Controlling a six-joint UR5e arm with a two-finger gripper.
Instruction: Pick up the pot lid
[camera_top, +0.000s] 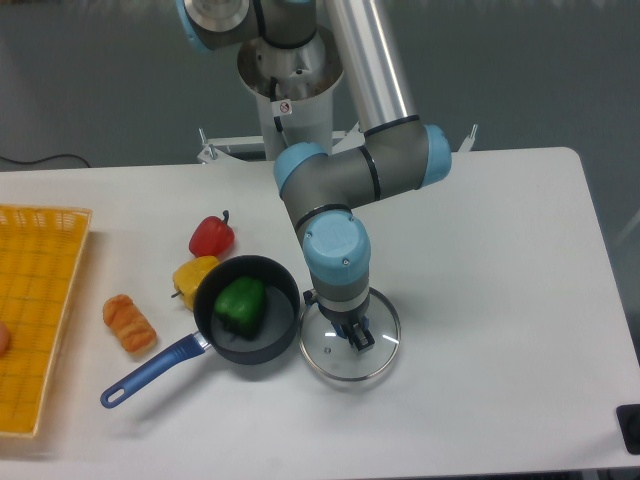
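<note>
A round glass pot lid (378, 352) with a metal rim lies flat on the white table, just right of the dark pot (248, 308). My gripper (352, 334) points straight down over the lid's centre, with its fingers at the knob. The fingers are partly open at the knob, but the wrist hides most of it. The lid still rests on the table.
The pot has a blue handle (150, 372) and holds a green pepper (240, 304). A yellow pepper (192, 276) and a red pepper (211, 236) lie to its left, with a bread roll (129, 323) and a yellow basket (38, 310) further left.
</note>
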